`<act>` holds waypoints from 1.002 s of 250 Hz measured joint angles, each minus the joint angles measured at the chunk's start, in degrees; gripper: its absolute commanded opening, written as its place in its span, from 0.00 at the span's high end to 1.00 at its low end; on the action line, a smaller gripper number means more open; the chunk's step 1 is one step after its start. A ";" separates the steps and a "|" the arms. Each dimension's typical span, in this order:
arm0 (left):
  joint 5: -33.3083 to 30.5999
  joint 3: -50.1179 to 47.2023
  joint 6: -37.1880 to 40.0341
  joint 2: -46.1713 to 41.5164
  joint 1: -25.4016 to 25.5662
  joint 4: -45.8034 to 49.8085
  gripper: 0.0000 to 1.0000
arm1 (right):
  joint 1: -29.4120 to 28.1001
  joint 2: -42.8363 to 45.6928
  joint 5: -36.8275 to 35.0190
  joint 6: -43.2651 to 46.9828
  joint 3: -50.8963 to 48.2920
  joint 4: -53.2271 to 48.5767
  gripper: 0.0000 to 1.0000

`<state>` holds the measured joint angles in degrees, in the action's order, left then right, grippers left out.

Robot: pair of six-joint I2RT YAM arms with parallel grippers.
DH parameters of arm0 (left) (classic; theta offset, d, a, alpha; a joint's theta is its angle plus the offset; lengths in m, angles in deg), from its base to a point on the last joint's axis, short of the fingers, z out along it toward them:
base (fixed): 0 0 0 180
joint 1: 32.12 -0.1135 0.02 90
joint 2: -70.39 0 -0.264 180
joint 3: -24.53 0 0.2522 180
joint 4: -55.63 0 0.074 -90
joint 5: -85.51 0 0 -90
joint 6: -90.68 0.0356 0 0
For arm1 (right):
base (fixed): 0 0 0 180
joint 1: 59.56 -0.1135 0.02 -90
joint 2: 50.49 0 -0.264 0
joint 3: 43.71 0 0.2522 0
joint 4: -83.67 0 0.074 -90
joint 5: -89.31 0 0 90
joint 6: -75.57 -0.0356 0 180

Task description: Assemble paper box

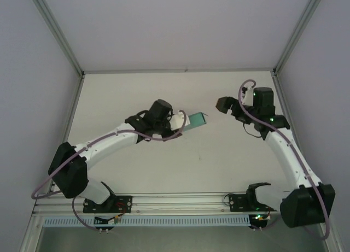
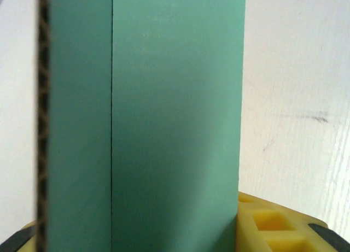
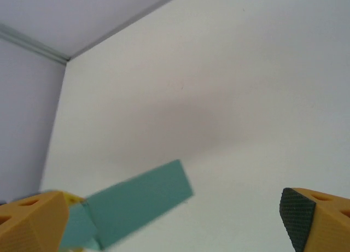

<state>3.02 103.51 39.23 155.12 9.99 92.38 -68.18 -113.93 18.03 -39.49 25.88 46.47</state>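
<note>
Apparently the work is somewhere in the middle. In the top external view the left arm (image 1: 109,140) reaches to the centre of the bench (image 1: 180,175), and the left jaws are clamped on one end of the paper box (image 1: 196,119). The box is a small teal piece that sticks out to the right, towards the right arm (image 1: 279,137). The right jaws are near the free end of the box, apart from it, and hold nothing.

From the left wrist view, the box stands very close to the camera. A thin straight line, a crease or a seam, runs along its length, and a brown raw edge shows at the left. A yellow finger (image 2: 273,230) appears at the bottom right, just beside the card. The card looks already folded into a flat body and not a loose sheet, but I cannot tell if the end flaps are closed.

From the right wrist view, the box looks held up above the bench, tilted, with its free end up and to the right. The right jaws are wide apart: one yellow finger (image 3: 33,219) is at the lower left and the padded finger (image 3: 298,211) at the lower right, both clear of the box.

I judge that lifting and holding are done. What probably remains is for the second arm to meet the free end and shape or close it.
</note>
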 measured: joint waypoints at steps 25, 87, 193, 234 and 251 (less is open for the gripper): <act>1.38 3.52 0.11 1.22 -0.68 6.25 0.68 | -0.02 1.38 1.84 7.65 -0.90 1.25 0.00; 3.76 9.18 0.66 11.02 -0.63 15.06 0.66 | -2.64 1.20 8.70 19.58 -3.67 3.85 0.10; 4.70 14.62 0.68 18.40 -0.63 20.41 0.67 | -12.70 -14.93 3.87 34.18 -0.13 -2.71 0.42; 5.05 14.60 0.68 18.40 -0.63 20.44 0.67 | -12.85 -17.35 2.47 35.78 1.70 -3.34 0.61; 5.07 14.60 0.68 18.40 -0.63 20.41 0.67 | -12.85 -17.64 2.19 35.95 2.27 -3.48 0.67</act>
<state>8.09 118.11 39.91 173.52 9.35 112.79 -81.03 -131.57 20.22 -3.54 28.15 42.99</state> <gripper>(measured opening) 0.411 0.381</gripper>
